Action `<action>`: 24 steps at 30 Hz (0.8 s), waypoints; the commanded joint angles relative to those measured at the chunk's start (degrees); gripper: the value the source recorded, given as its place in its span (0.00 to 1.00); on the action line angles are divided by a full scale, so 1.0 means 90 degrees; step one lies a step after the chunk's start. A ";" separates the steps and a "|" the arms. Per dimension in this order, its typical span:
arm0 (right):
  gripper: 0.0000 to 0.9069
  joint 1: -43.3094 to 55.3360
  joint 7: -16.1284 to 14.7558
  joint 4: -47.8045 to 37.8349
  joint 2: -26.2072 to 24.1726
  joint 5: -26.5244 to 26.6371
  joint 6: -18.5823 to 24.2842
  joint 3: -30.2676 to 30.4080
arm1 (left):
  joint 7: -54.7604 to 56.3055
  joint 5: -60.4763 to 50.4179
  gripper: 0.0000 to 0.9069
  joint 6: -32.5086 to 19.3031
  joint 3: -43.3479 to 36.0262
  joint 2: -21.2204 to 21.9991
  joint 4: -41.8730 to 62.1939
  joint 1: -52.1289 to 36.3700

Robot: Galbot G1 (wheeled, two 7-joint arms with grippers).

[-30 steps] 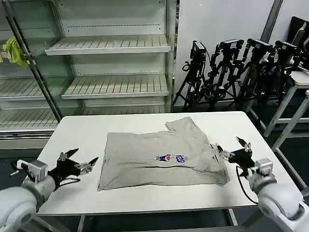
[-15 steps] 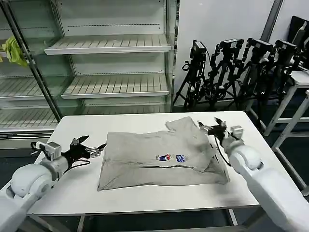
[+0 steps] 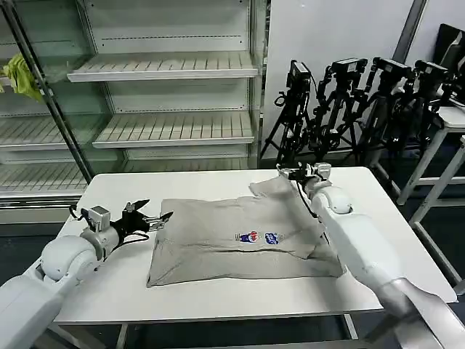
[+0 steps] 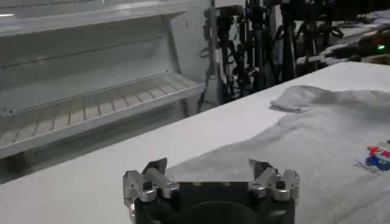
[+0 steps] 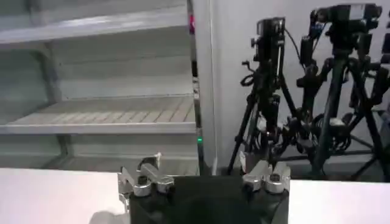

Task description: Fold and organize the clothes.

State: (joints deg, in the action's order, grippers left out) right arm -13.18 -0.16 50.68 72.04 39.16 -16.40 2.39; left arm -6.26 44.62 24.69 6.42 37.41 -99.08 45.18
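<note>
Around the T-shirt (image 3: 243,236) the white table (image 3: 218,302) lies bare on the near, left and right sides, giving open passage. Behind it stand the shelving unit (image 3: 163,102) and, to the right, a cluster of black tripods (image 3: 356,109).

Grey T-shirt (image 3: 240,236) on white table (image 3: 218,294)

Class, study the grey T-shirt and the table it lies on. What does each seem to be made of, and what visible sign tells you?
Grey T-shirt: looks like soft knitted cotton, matt; it lies limp, with gentle creases and a rumpled sleeve, though the exact fibre cannot be told.
Table: the top looks like a smooth white laminate or painted board, faintly glossy, flat and hard-edged; which of the two is unclear.
</note>
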 commanded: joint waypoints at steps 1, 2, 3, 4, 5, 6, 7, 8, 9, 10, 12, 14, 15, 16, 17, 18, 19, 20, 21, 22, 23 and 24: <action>1.00 0.0479 -0.0129 -0.1295 0.0811 -0.0624 -0.0042 -0.0239 | -0.0191 -0.0168 1.00 -0.0147 -0.0582 0.0273 0.0865 -0.0744; 1.00 0.0453 -0.0112 -0.1303 0.0837 -0.0673 -0.0044 -0.0271 | -0.0204 -0.0172 1.00 -0.0178 -0.0703 0.0303 0.0969 -0.0864; 1.00 0.0420 -0.0081 -0.1304 0.0872 -0.0707 -0.0063 -0.0311 | -0.0210 -0.0205 1.00 -0.0206 -0.0795 0.0379 0.1110 -0.0975; 1.00 0.0404 -0.0067 -0.1304 0.0883 -0.0722 -0.0069 -0.0329 | -0.0218 -0.0213 1.00 -0.0209 -0.0851 0.0405 0.1192 -0.1055; 1.00 0.0383 -0.0051 -0.1315 0.0912 -0.0765 -0.0059 -0.0383 | -0.0256 -0.0251 1.00 -0.0254 -0.1001 0.0467 0.1331 -0.1173; 1.00 0.0376 -0.0046 -0.1317 0.0922 -0.0782 -0.0060 -0.0408 | -0.0263 -0.0274 1.00 -0.0276 -0.1065 0.0530 0.1414 -0.1262; 1.00 0.0358 -0.0031 -0.1297 0.0926 -0.0792 -0.0062 -0.0431 | -0.0267 -0.0272 1.00 -0.0281 -0.1113 0.0530 0.1471 -0.1344; 1.00 0.0339 -0.0021 -0.1278 0.0924 -0.0794 -0.0066 -0.0443 | -0.0303 -0.0274 1.00 -0.0281 -0.1175 0.0601 0.1557 -0.1472; 1.00 0.0325 -0.0012 -0.1260 0.0920 -0.0793 -0.0070 -0.0451 | -0.0337 -0.0307 1.00 -0.0298 -0.1244 0.0684 0.1661 -0.1549; 1.00 0.0310 0.0002 -0.1243 0.0916 -0.0797 -0.0072 -0.0453 | -0.0333 -0.0314 1.00 -0.0319 -0.1300 0.0734 0.1779 -0.1618; 1.00 0.0241 0.0039 -0.1154 0.0906 -0.0816 -0.0077 -0.0489 | -0.0348 -0.0328 1.00 -0.0357 -0.1414 0.0830 0.1937 -0.1763; 1.00 0.0190 0.0060 -0.1072 0.0878 -0.0816 -0.0101 -0.0504 | -0.0376 -0.0357 1.00 -0.0374 -0.1515 0.0910 0.2121 -0.1902; 1.00 0.0153 0.0083 -0.1006 0.0845 -0.0816 -0.0106 -0.0500 | -0.0390 -0.0373 1.00 -0.0383 -0.1588 0.0946 0.2189 -0.1968; 1.00 0.0139 0.0085 -0.0965 0.0828 -0.0818 -0.0109 -0.0498 | -0.0402 -0.0383 1.00 -0.0396 -0.1634 0.0986 0.2275 -0.2022; 1.00 0.0097 0.0099 -0.0889 0.0777 -0.0811 -0.0133 -0.0485 | -0.0417 -0.0393 1.00 -0.0399 -0.1674 0.1023 0.2341 -0.2067; 1.00 0.0071 0.0113 -0.0840 0.0740 -0.0804 -0.0140 -0.0471 | -0.0438 -0.0400 1.00 -0.0409 -0.1707 0.1049 0.2421 -0.2117; 1.00 0.0063 0.0117 -0.0823 0.0727 -0.0801 -0.0141 -0.0467 | -0.0464 -0.0420 1.00 -0.0420 -0.1744 0.1080 0.2514 -0.2167; 1.00 0.0032 0.0133 -0.0762 0.0673 -0.0789 -0.0155 -0.0466 | -0.0477 -0.0436 0.99 -0.0433 -0.1780 0.1105 0.2599 -0.2211; 1.00 0.0015 0.0145 -0.0725 0.0647 -0.0765 -0.0174 -0.0471 | -0.0492 -0.0450 0.99 -0.0433 -0.1813 0.1127 0.2694 -0.2251; 1.00 0.0000 0.0152 -0.0705 0.0633 -0.0757 -0.0179 -0.0471 | -0.0505 -0.0466 0.99 -0.0445 -0.1853 0.1150 0.2770 -0.2282; 1.00 -0.0032 0.0155 -0.0661 0.0597 -0.0755 -0.0180 -0.0471 | -0.0507 -0.0483 0.99 -0.0453 -0.1877 0.1172 0.2834 -0.2326; 1.00 -0.0045 0.0155 -0.0645 0.0585 -0.0755 -0.0181 -0.0470 | -0.0520 -0.0490 0.99 -0.0452 -0.1901 0.1185 0.2900 -0.2357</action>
State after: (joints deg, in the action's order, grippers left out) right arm -13.29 1.19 44.34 77.19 33.04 -17.83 -1.52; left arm -10.36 40.65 20.99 -7.51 46.20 -79.60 28.44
